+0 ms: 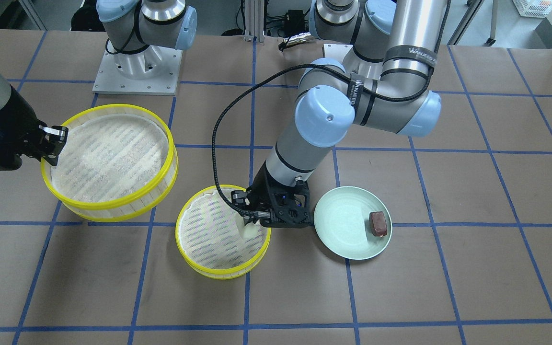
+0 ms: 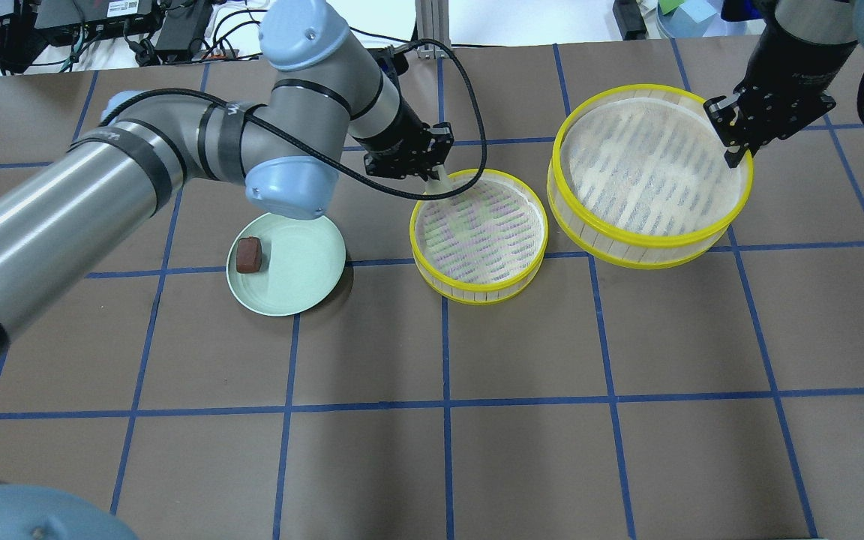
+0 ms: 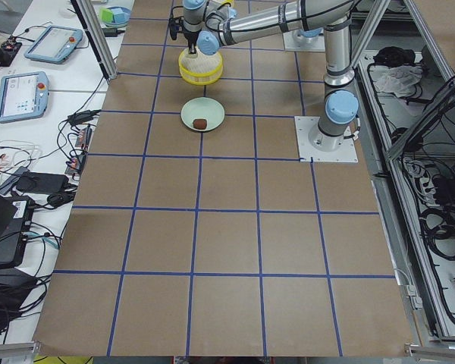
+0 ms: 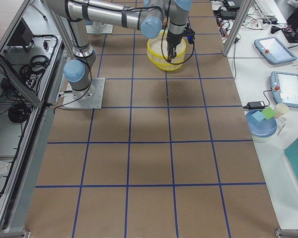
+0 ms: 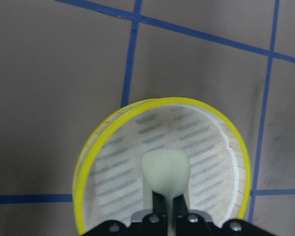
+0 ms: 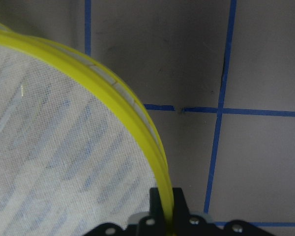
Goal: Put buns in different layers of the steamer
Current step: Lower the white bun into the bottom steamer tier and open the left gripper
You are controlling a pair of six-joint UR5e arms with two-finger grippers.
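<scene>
Bun [image 1: 249, 232], pale, pinched in left gripper [image 1: 249, 224] well above the small tray's rim. Lower onto the slats [image 1: 206, 237] before opening; release gently, lift straight up. Right gripper [image 1: 53, 143] clamped on the big tray [image 1: 108, 206] rim, well aside. Brown bun [image 1: 378, 224] on plate [image 1: 340, 227].

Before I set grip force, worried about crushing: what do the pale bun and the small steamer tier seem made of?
Pale bun: matte, smooth, rounded edges; looks like soft foam or dough, unsure which. Small steamer tier: glossy yellow rims, likely plastic; cream slatted wall, bamboo or plastic; fine woven mesh floor.
</scene>
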